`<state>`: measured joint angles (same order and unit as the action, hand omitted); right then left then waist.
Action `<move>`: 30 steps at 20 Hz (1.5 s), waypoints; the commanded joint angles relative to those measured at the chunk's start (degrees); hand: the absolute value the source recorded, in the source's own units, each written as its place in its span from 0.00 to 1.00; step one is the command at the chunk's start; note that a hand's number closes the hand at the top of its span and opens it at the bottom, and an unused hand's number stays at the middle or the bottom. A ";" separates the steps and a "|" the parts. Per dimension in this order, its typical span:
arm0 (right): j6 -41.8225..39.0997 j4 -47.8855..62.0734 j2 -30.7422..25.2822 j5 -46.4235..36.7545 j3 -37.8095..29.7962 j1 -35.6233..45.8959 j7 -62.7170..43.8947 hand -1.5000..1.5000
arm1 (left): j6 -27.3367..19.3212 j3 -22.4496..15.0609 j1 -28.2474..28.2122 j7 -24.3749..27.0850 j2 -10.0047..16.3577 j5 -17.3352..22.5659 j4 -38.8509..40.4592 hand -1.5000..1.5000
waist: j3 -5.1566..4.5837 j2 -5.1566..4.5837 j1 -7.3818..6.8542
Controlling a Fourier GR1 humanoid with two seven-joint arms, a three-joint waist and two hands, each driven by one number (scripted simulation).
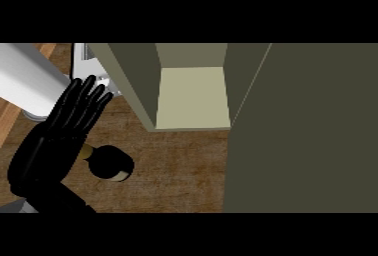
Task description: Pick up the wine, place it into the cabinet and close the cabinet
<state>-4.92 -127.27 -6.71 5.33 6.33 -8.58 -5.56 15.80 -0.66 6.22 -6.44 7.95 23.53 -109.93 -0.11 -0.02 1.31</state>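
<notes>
Left hand [63, 135]: black, fingers straight, grasping nothing, frame left
Wine: dark round bottle [112, 163] just beside it, on brown wooden counter [177, 170]
Cabinet: olive box [136, 85], open, upper centre

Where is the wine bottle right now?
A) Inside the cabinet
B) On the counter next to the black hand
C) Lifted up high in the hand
B: the wine bottle stands on the wooden counter beside the left hand, whose fingers are straight and not curled round it, and it is outside the open cabinet.
</notes>
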 commanded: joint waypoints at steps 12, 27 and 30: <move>-5.05 -10.72 -1.57 8.04 -4.30 -5.12 -9.70 0.00 | -2.22 -0.45 4.97 -11.75 -1.27 8.47 -2.01 0.00 | 0.12 0.07 -1.06; -3.00 -14.36 1.08 6.63 -3.33 -0.31 -17.92 0.00 | -3.85 2.37 -0.73 -17.78 0.28 10.54 -11.25 0.00 | 0.11 0.11 -1.28; -4.01 -10.24 1.40 4.98 -2.77 2.58 -16.00 0.00 | -0.72 4.82 1.73 -14.07 0.71 10.03 -4.03 0.00 | 0.11 0.04 -1.23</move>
<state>-8.65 -137.35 -6.08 11.45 2.14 -7.08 -21.21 13.28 1.48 6.89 -21.60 7.52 32.96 -116.86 0.01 0.05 0.08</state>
